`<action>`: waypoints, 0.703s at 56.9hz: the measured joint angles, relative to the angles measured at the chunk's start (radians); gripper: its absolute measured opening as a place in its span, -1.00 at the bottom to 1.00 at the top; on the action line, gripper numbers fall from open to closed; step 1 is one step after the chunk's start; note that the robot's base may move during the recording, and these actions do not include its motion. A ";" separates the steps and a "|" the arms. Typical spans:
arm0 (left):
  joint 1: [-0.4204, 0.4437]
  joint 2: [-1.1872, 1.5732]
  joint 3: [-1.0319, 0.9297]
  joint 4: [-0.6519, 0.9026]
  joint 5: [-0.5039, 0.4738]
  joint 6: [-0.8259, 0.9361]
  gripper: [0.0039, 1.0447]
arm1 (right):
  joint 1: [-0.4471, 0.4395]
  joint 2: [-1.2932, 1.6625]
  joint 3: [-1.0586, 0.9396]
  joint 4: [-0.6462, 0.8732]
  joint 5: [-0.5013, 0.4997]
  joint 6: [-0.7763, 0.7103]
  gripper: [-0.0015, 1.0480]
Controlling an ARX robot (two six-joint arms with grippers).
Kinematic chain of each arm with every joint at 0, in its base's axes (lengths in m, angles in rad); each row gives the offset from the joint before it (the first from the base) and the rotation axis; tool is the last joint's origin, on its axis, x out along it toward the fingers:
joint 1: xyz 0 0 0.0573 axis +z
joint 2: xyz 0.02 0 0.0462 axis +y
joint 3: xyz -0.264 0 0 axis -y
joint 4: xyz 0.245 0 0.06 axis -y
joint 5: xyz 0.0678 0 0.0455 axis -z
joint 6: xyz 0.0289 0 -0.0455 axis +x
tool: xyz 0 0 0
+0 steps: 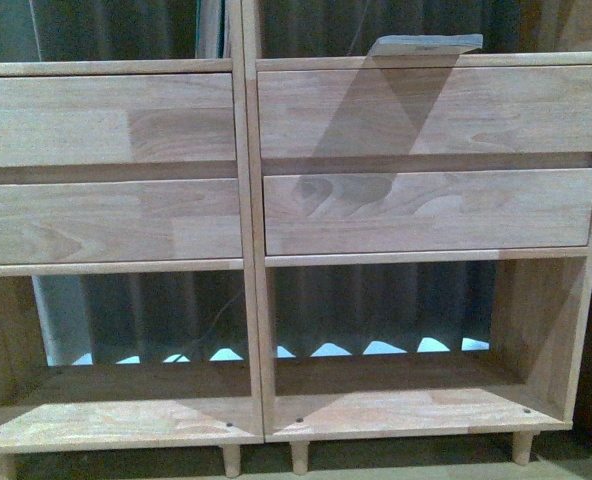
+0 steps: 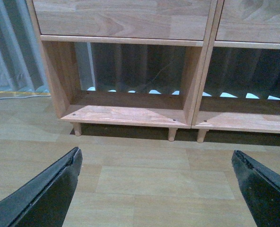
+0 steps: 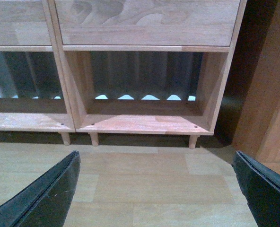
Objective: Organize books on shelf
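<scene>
The light wood shelf [image 1: 106, 120] fills the front view, with four drawer fronts and two open compartments below them. One of the books [image 1: 426, 44] lies flat in the upper right compartment, its pale edge jutting past the board. Pale upright strips [image 1: 211, 28] in the upper left compartment are too cut off to name. My left gripper [image 2: 156, 153] hangs open over the floor in front of the shelf's lower left compartment [image 2: 126, 113], holding nothing. In front of the lower right compartment [image 3: 144, 124], my right gripper [image 3: 156, 153] is open, with nothing between its fingers. Neither arm shows in the front view.
A darker reddish-brown cabinet [image 3: 272, 94] stands close to the shelf's right side. Grey curtain [image 2: 12, 47] hangs to the shelf's left. Pale wood flooring [image 2: 144, 179] lies between the grippers and the shelf's short legs [image 2: 172, 134]. Grey pleated curtain shows through the compartments.
</scene>
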 joint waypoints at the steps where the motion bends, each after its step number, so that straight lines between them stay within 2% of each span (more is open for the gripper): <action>1: 0.000 0.000 0.000 0.000 0.001 0.000 0.87 | 0.000 0.000 0.000 0.000 0.000 0.000 0.87; 40: 0.000 0.000 0.000 0.000 0.000 0.000 0.87 | 0.000 0.000 0.000 0.000 0.000 0.000 0.87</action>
